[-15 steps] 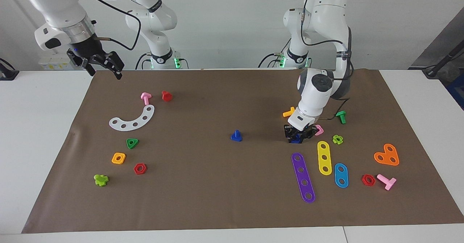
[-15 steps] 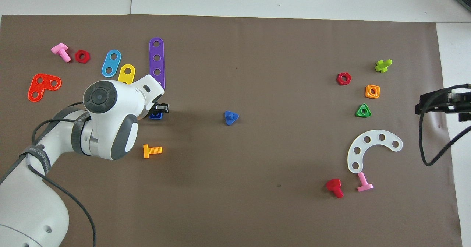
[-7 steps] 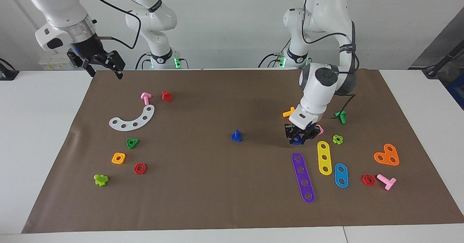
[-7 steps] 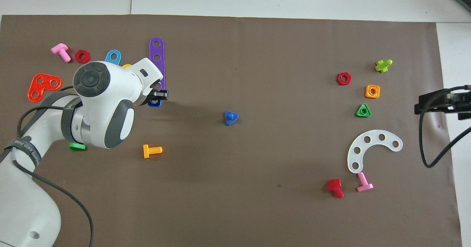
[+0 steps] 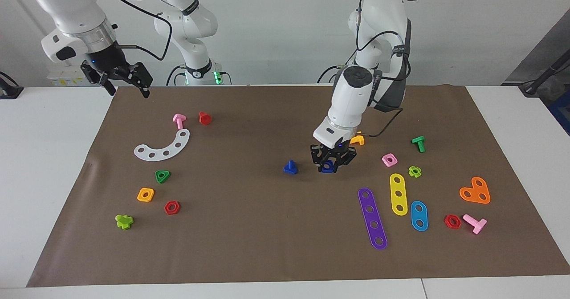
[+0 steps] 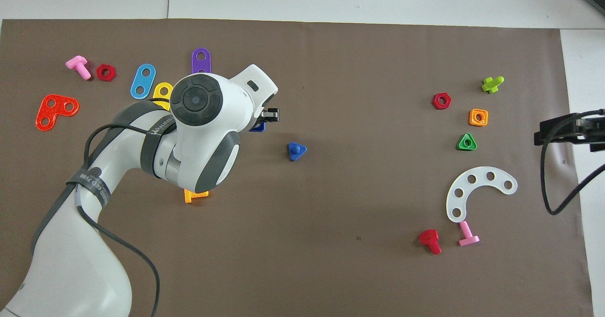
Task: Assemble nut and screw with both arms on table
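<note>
The dark-blue screw (image 5: pixel 290 168) stands head-down with its shaft up near the middle of the brown sheet; it also shows in the overhead view (image 6: pixel 296 150). My left gripper (image 5: pixel 330 164) is shut on the dark-blue square nut (image 5: pixel 328 166) and holds it well above the sheet, beside the screw toward the left arm's end. In the overhead view the nut (image 6: pixel 257 127) peeks out under the left gripper (image 6: pixel 264 118). My right gripper (image 5: pixel 127 83) waits raised over the sheet's edge at the right arm's end, also in the overhead view (image 6: pixel 562 130).
A pink square nut (image 5: pixel 389 159), an orange screw (image 5: pixel 356 139), a green screw (image 5: pixel 418 143), a light-green piece (image 5: pixel 415 171) and purple (image 5: pixel 372 218), yellow (image 5: pixel 398 194) and blue (image 5: pixel 419 215) strips lie at the left arm's end. A white arc (image 5: pixel 163 146), green nut (image 5: pixel 162 176) and red screw (image 5: pixel 205 118) lie at the right arm's end.
My left gripper has lifted the dark-blue nut off the sheet and carried it from beside the pink nut toward the screw at the middle. The right arm has hardly moved.
</note>
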